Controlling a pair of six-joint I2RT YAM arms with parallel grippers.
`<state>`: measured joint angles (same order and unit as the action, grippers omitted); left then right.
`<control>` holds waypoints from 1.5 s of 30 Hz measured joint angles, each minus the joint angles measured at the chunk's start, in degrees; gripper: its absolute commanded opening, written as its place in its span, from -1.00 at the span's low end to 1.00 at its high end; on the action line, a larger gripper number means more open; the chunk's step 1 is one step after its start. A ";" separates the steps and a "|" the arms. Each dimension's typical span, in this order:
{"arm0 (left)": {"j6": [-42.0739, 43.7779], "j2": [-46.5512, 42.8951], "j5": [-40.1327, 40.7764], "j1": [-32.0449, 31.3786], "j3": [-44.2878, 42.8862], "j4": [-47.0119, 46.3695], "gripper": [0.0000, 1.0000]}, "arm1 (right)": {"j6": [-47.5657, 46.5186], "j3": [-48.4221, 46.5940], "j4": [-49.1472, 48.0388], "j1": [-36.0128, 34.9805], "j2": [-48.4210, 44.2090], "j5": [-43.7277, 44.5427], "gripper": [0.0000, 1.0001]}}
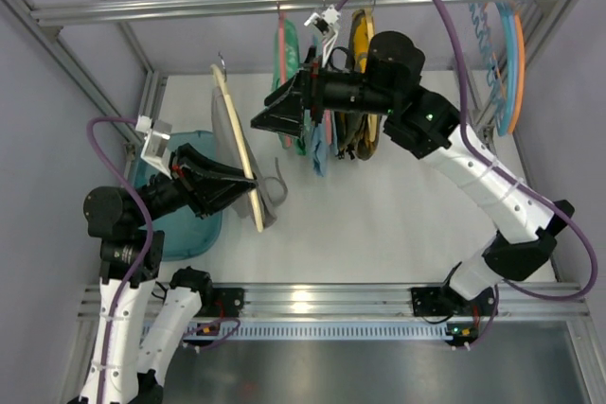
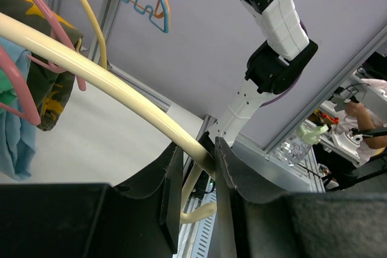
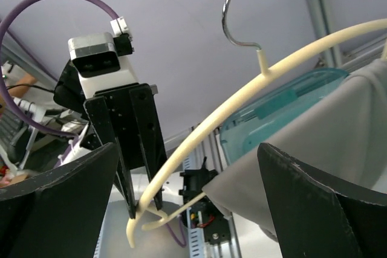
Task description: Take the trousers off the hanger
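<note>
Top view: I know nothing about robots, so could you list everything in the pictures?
hanger: one, cream with metal hook, off the rail, held by the left gripper
trousers: one pair, grey, draped on the hanger
bin: one, teal, under the left arm
pink hangers: at least two, on the rail
green garment: one, on a pink hanger
blue cloth: one, light blue, beside the green garment
patterned garment: one, yellow and black, on the rail
orange and blue hangers: several, bare, at the rail's far end
rail: one, silver, across the back
table: one, white
left gripper: black, shut on the hanger
right gripper: black, open, holding nothing
</note>
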<state>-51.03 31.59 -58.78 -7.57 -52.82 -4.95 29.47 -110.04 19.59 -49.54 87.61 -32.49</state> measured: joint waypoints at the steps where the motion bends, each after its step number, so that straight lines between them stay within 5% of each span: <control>1: 0.52 -0.02 -0.28 0.00 0.00 0.31 -1.00 | 0.83 -0.02 -0.63 -0.92 0.74 0.13 0.99; 6: 2.21 -0.02 -0.42 0.04 -0.02 1.29 -1.00 | 5.14 -0.02 -1.27 -3.65 4.09 0.59 0.89; 18: 8.35 0.02 -0.33 0.04 -1.51 5.64 -1.00 | 16.22 -0.02 -7.56 -6.25 10.43 -3.43 0.22; 25: 14.43 0.28 0.48 0.09 -3.37 10.27 -1.00 | 21.64 -0.02 -9.27 -6.69 11.15 -4.68 -1.00; 26: 15.58 0.31 0.81 0.07 -3.43 11.13 -1.00 | 23.26 -0.31 -9.18 -6.71 11.17 -4.66 -1.00; 29: 18.58 0.61 1.88 -0.11 -3.78 13.27 -0.70 | 24.24 -0.76 -9.73 -6.97 11.28 -4.76 -1.00; 34: 24.11 -1.27 8.96 -0.33 -5.70 17.14 0.16 | 26.47 -1.64 -9.60 -6.82 11.69 -4.57 -1.00; 42: 36.13 -8.70 28.26 0.09 -6.40 25.07 0.45 | 31.74 -5.66 -4.94 -6.56 12.46 -4.70 -1.00; 45: 42.53 -11.69 29.64 0.11 -4.24 28.35 0.76 | 33.14 -7.17 -4.48 -6.56 12.46 -4.20 -1.00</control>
<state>-8.49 19.90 -29.15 -7.46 -57.06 23.40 62.61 -117.21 15.11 -56.10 100.07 -36.69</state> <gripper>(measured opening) 0.820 0.058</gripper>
